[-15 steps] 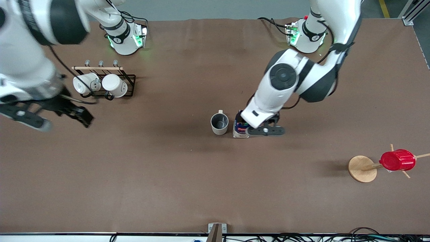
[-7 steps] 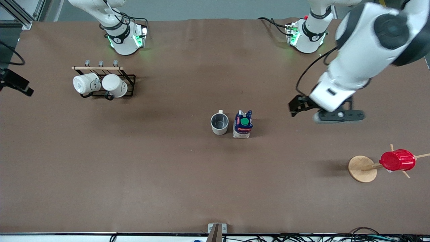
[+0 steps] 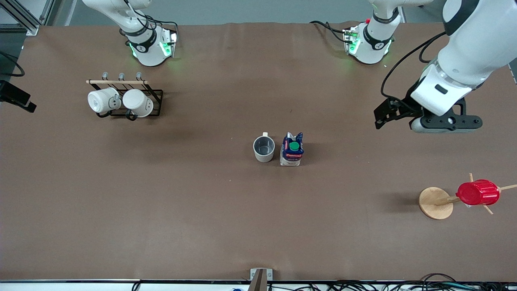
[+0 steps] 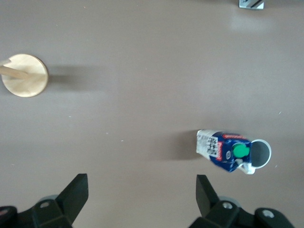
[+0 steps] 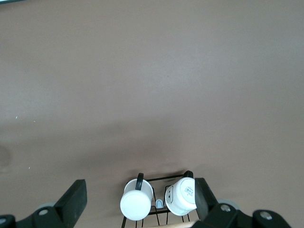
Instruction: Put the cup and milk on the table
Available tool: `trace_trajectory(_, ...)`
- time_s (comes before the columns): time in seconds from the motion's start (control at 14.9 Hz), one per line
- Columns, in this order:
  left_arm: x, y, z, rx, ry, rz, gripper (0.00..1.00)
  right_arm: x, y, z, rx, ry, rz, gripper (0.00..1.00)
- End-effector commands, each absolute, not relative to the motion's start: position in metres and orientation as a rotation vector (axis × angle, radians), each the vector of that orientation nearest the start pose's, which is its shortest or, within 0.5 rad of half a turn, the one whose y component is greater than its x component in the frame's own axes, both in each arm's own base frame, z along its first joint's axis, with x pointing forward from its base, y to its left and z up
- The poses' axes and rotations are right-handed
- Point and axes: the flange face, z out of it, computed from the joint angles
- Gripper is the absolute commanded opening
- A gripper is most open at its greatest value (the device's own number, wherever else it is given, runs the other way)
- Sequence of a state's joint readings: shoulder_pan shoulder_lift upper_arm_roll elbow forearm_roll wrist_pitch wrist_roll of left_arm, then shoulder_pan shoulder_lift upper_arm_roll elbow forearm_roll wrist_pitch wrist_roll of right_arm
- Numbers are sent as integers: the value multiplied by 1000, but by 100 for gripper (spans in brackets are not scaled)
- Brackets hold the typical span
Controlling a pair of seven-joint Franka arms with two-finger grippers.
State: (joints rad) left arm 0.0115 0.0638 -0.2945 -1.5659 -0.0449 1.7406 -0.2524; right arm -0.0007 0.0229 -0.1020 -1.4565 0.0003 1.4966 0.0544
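The cup [image 3: 263, 148] stands upright on the brown table [image 3: 202, 226] near its middle, handle toward the robots' bases. The milk [image 3: 292, 149] stands upright right beside it, on the side of the left arm's end. Both also show in the left wrist view, the milk [image 4: 221, 149] and the cup [image 4: 260, 155]. My left gripper [image 3: 381, 116] is open and empty in the air over bare table, well off from the milk toward the left arm's end; its wrist view [image 4: 141, 184] shows the jaws wide apart. My right gripper [image 5: 140, 191] is open and empty, high at the table's side edge, well off from the mug rack.
A black wire rack [image 3: 155, 97] holds two cream-white mugs [image 3: 121, 101] near the right arm's base. A red ribbed cup [image 3: 478, 192] hangs on a wooden peg stand [image 3: 434, 203] at the left arm's end. A metal bracket [image 3: 258, 277] sits at the table's front edge.
My left gripper has let go of the milk and risen away toward the left arm's end. The right arm has swung out to the table's edge. Cup and milk have not moved.
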Motion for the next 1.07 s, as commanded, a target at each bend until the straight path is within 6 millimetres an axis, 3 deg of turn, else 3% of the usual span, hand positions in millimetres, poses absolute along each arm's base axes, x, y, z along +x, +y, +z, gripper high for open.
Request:
trace_trajectory(0.0, 555, -121, 619, -3200, 175, -126, 100, 545, -53, 659, -3117, 223, -20, 100)
trace_trajectory(0.2, 545, -76, 633, -3195, 170, -79, 100, 545, -53, 659, -3117, 223, -22, 100)
trace_trajectory(0.34, 538, -68, 639, -3186, 135, -51, 100, 546, -51, 659, -3121, 216, -22, 100)
trace_trajectory(0.47, 536, -83, 640, -3180, 159, -50, 100, 546, -49, 659, -3128, 206, -22, 100)
trace_trajectory(1.01, 536, -96, 638, -3175, 70, -58, 100, 547, -46, 660, -3139, 191, -26, 100)
